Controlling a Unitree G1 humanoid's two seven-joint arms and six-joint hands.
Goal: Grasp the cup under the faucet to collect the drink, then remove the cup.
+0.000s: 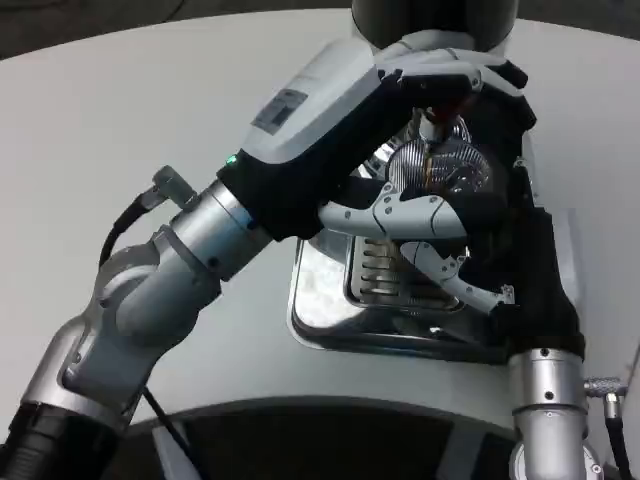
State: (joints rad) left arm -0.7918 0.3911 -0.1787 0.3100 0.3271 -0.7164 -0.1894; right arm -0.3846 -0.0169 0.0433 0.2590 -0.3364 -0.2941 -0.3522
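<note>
seen from the head view: a white round table (pixel 120 110), with a shiny metal drip tray (pixel 320 320) set just right of centre, its slotted grate (pixel 380 270) in the middle

clear ribbed cup (pixel 450 170) held above the tray toward 1 o'clock from picture centre, directly beneath a small spout of the faucet (pixel 430 125), a thin amber stream or tube running down into its mouth; red knob or lever (pixel 450 95) just above at 12 o'clock of the cup

right hand (pixel 440 235) reaching up from 5 o'clock, black palm and white-and-black fingers (pixel 400 215) wrapped around the cup's lower side, touching it; wrapped closely enough to read as a grip on the cup

left hand (pixel 460 75) coming in from 8 o'clock across the tray, forearm silver and black with a white shell and a small green light, lying over the top of the faucet at 12 o'clock; fingers draped on the red knob area, pressing or resting there, whether actually closed around it cannot tell

dark cylindrical dispenser body (pixel 430 15) at the top edge
</note>
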